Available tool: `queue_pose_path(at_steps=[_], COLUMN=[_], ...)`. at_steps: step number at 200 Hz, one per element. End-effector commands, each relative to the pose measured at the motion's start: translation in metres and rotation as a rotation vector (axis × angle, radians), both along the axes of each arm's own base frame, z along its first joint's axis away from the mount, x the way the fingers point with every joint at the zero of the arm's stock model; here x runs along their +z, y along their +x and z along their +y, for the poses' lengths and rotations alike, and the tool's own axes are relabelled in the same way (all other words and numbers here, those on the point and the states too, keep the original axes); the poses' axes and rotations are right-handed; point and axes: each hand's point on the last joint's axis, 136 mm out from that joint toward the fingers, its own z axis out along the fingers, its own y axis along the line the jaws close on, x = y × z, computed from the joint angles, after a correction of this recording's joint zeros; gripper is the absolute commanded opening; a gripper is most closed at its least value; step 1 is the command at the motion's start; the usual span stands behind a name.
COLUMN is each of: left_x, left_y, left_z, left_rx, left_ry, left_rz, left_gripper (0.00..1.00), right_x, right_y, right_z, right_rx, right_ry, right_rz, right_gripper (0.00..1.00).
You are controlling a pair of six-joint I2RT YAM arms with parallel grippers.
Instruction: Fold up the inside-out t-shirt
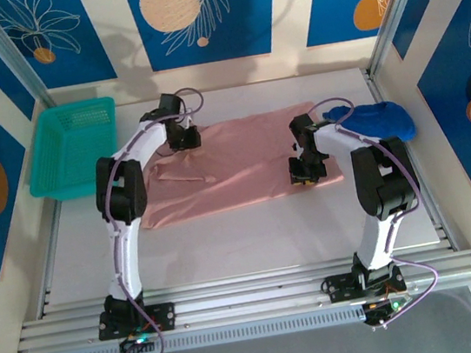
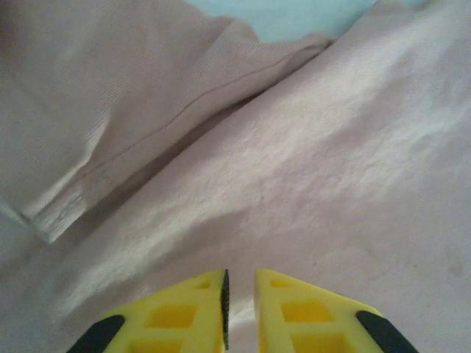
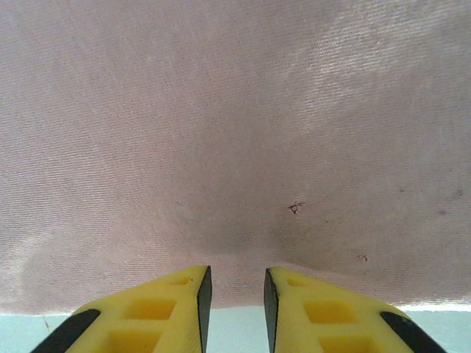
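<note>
Found the inside-out t-shirt spread mostly flat on the far half of the white table. Placed it between the teal basket on the left and a royal-blue garment on the right. Recorded the blue garment as lying just beside the shirt's far right corner.

Recorded the shirt's long axis as running left to right across the table, slightly skewed, the near edge dropping toward the left. Noted a sleeve with a stitched cuff in the left wrist view, lying against the body cloth and putting the shoulder end toward the basket. Noted a straight hem in the right wrist view, putting the bottom end toward the blue garment. Observed 1 raised crease in the left part of the cloth.

Located the left gripper at the shirt's far left edge, pointing down onto the cloth. Saw its 2 yellow fingers nearly together, with a thin slit between them. Saw no cloth nipped there.

Located the right gripper at the near right corner. Saw its 2 fingers set a little apart at the hem, open over the edge of the cloth, with bare table just behind the tips.
</note>
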Motion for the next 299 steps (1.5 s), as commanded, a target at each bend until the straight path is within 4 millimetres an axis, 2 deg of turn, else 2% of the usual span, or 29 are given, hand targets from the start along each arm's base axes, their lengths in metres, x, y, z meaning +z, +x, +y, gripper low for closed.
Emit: queue_pose_path(at_steps=[1,14,40,70,95,142,163,219,273,299], left_x=[0.01,0.021,0.044,0.034,0.021,0.007,-0.003,-0.017,-0.02,-0.022], left_y=[-0.009,-0.016,-0.039,-0.078,-0.082,-0.058,-0.056,-0.05,-0.051,-0.052], left_z=[-0.001,0.01,0.049,0.083,0.1,0.093,0.091,0.065,0.043,0.037], left_rx=[-0.034,-0.018,0.088,0.192,0.23,0.128,0.099,0.015,-0.047,-0.064], left_ry=[0.028,0.064,0.092,0.082,0.102,0.132,0.14,0.072,0.046,0.045], left_rz=[0.018,-0.006,-0.07,-0.037,-0.01,0.0,0.032,0.05,0.046,0.056], left_gripper=[0.22,0.27,0.36,0.47,0.5,0.5,0.51,0.52,0.49,0.44], right_x=[0.008,0.009,0.009,0.008,0.006,0.005,0.005,0.005,0.001,0.0], right_y=[0.001,0.001,0.001,0.001,0.002,0.002,0.0,0.001,0.001,0.001], right_z=[-0.001,-0.001,-0.001,0.0,0.001,0.003,0.001,0.001,0.001,0.002], right_rx=[0.011,0.01,0.011,0.014,0.018,0.021,0.021,0.021,0.022,0.021], right_ry=[0.004,0.006,0.006,0.01,0.015,0.018,0.014,0.014,0.013,0.014], right_rz=[-0.017,-0.018,-0.019,-0.021,-0.015,-0.016,-0.012,-0.01,-0.001,0.0], right_gripper=[0.28,0.28,0.28,0.28,0.28,0.28,0.28,0.28,0.28,0.28])
